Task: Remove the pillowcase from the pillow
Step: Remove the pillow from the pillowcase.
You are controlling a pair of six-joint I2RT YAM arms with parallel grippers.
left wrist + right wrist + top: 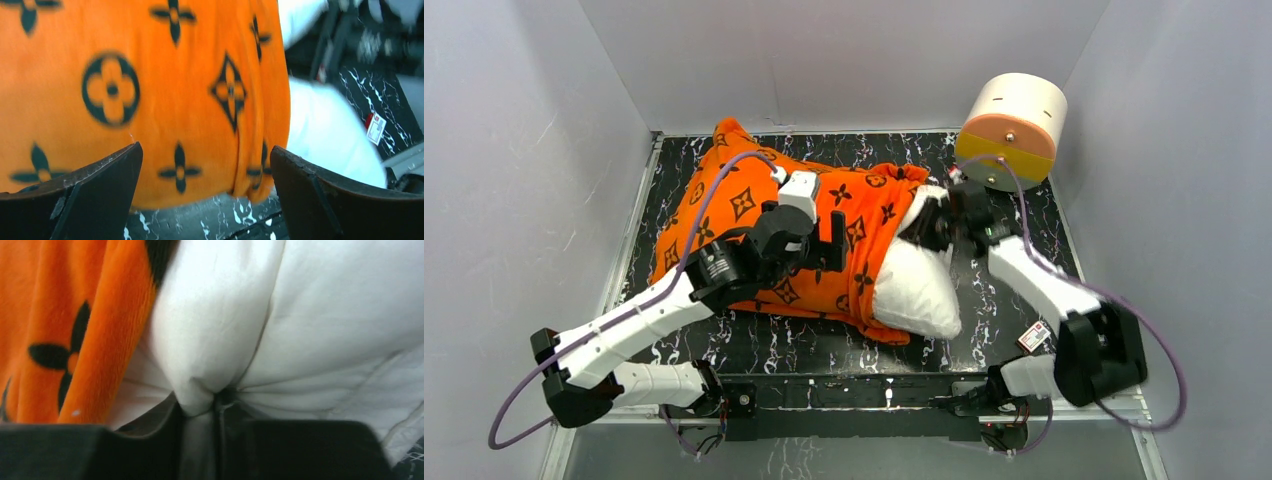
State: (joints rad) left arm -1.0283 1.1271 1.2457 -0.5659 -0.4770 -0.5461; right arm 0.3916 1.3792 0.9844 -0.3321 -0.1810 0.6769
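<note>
Pillow [919, 285] lies on the counter [804, 345], just left of the round drum [1014, 125] and nearer the arm bases, with its length running off to the drum's left. Pillowcase [869, 215] covers all but the end closest to the drum. Bare white bulges out there, with the orange hem bunched around it.

Right fingers [300, 450] sit close below the drum, at the exposed end. They are closed down on a gathered fold of white pillow cloth, which the wrist view shows drawn to a pucker between them. No orange is in the pinch. Likely purpose: anchoring the pillow so it doesn't travel with the cover.

Left fingers [100, 185] are farther left of the drum, over the middle of the pillowcase. They are spread wide and hold nothing, and orange fabric fills the gap beneath. Cannot tell whether the tips touch cloth. Probably placed to take a bite of cover and drag it away from the drum.

Judged progress: early, as most of the pillow is inside.
</note>
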